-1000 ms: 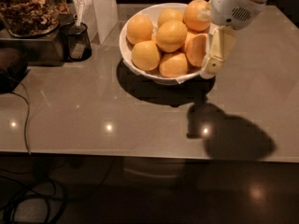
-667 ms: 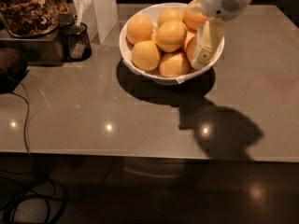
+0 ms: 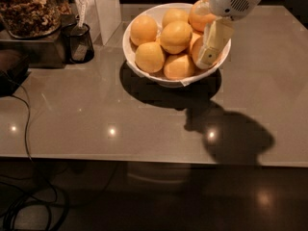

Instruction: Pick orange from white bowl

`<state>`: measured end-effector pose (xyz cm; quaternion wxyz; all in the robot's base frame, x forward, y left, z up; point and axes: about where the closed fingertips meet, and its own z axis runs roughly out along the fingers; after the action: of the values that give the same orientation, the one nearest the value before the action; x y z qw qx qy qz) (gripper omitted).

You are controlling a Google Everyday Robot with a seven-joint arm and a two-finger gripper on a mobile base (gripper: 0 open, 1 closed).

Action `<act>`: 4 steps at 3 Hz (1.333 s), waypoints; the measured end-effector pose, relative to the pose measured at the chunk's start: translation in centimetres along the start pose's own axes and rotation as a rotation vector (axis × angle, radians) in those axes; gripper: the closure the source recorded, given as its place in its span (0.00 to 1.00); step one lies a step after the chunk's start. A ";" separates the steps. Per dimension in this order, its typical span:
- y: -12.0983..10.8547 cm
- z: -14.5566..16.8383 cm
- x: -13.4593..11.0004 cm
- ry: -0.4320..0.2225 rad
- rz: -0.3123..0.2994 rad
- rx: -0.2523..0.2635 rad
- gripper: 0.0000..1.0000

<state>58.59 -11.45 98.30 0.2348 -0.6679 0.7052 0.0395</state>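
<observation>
Gripper hangs low over the right side of the white bowl, just beside an orange it partly hides; it stands open, but just how wide cannot be told. More fruit fills the bowl on the grey table.

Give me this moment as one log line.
hand | over white bowl, right side | oranges all in bowl | none lifted

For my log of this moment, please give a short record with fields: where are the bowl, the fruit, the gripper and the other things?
table: grey, glossy
bowl: white, on the table's far part
oranges: heaped in the bowl
gripper: over the bowl's right side, reaching down among the oranges
mesh cup: left of the bowl
</observation>
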 end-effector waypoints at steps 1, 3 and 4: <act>0.0 0.0 0.0 0.000 0.000 0.000 0.06; -3.8 2.8 -1.9 -0.029 -0.064 -0.016 0.24; -5.0 5.0 -1.8 -0.048 -0.063 -0.049 0.20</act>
<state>64.80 -8.46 95.82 0.2364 -0.6942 0.6767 0.0654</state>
